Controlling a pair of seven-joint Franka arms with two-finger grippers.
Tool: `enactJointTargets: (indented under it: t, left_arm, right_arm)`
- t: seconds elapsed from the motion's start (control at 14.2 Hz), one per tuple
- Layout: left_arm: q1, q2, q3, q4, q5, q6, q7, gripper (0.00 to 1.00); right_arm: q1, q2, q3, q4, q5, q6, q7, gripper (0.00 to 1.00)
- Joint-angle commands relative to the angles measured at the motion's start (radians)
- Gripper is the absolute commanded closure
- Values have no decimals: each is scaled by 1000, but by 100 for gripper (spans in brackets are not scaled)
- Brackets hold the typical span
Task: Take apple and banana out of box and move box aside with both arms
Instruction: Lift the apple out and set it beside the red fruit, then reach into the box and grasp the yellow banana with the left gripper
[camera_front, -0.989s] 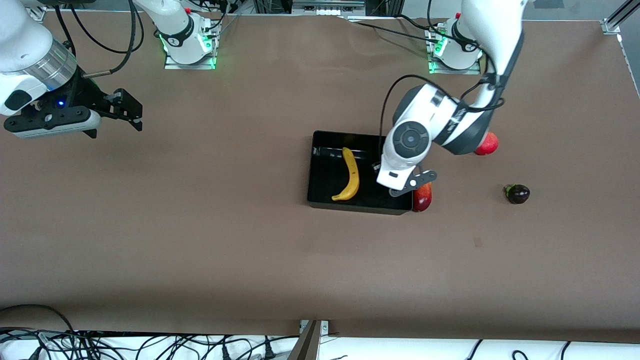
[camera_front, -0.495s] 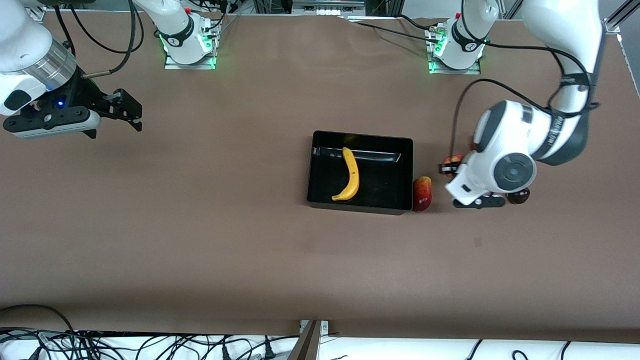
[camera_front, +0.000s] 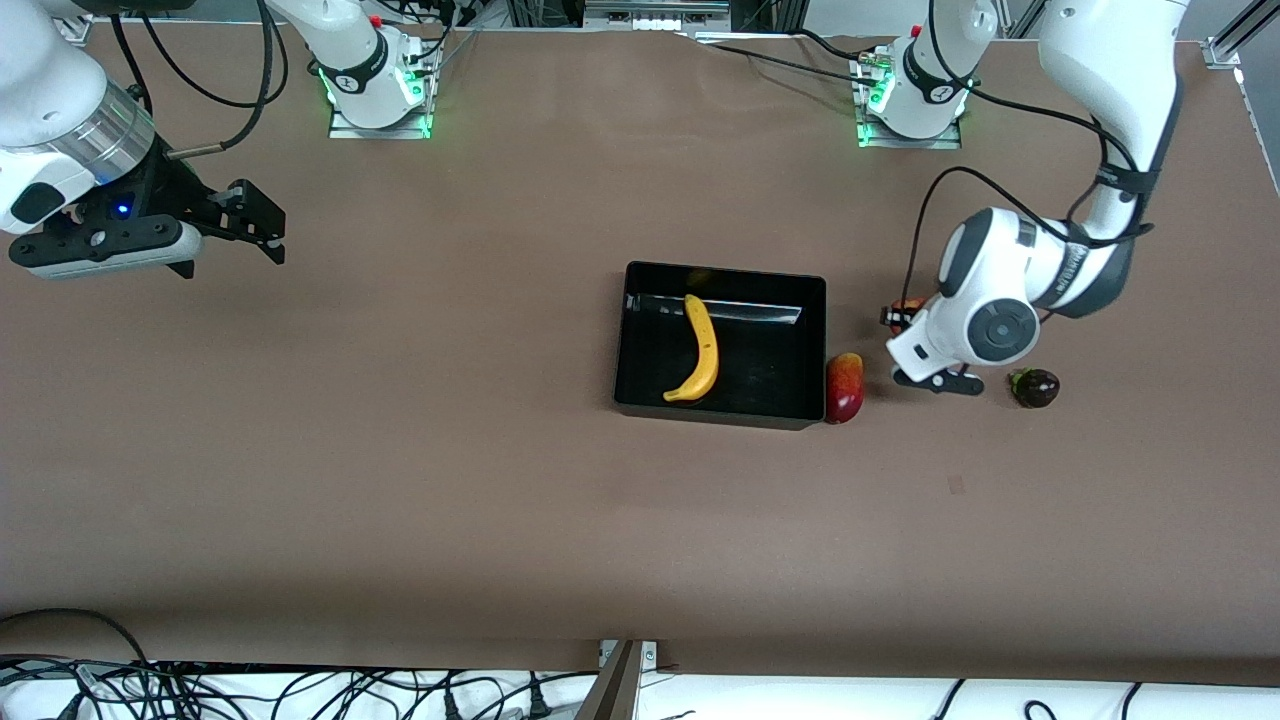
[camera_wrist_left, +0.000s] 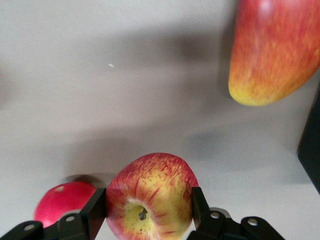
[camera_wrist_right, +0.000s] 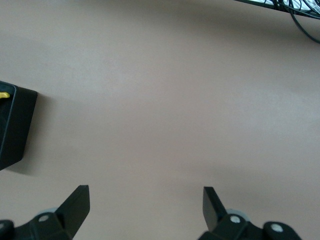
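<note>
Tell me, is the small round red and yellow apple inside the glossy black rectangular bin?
No, the apple sits between the left end effector's fingers.

Banana (camera_front: 701, 349): yellow, small dark specks. Box (camera_front: 640, 385): glossy black. Apple (camera_wrist_left: 150, 197): red streaked over yellow patches, yellow around the stem pit. Elongated fruit (camera_front: 844, 387): red grading to yellow-orange. Round fruit (camera_wrist_left: 62, 200): plain red. Small dark fruit (camera_front: 1036, 387): deep purple, green cap. Table (camera_front: 400, 480): matte brown.
</note>
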Motion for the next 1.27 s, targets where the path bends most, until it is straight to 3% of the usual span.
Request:
enactJointTargets:
  t: [0.0,0.07,0.14,0.42,0.64,0.78,0.92,1.06,1.2]
  left_arm:
    - [-21,-56,-5,-103,23,96,-61,56]
    - [-24,-53,-5,-102,23,98,-68,38]
    - [-24,-52,-6,-97,23,96,-78,0]
    - [-24,-65,-25,-70,21,55,-92,0]
    - [-24,-64,-97,134,6,-178,-144,0]
    - [-26,-52,-179,252,-6,-244,-236,0]
    - [-35,2,-235,346,-22,-240,-290,0]
    - [-90,123,-269,455,-26,-226,-298,0]
    - [-176,200,-266,477,-23,-106,-330,0]
  right_arm:
    - [1,8,1,8,-15,15,1,0]
    - [1,8,1,8,-16,15,1,0]
    - [-1,8,1,8,-15,15,1,0]
    - [-2,8,1,8,-15,16,2,0]
    - [-4,8,0,8,-15,15,2,0]
    - [-4,8,1,8,-15,15,2,0]
    - [-4,9,0,8,-15,16,2,0]
    - [-4,8,1,8,-16,16,2,0]
    - [-4,8,0,8,-15,16,4,0]
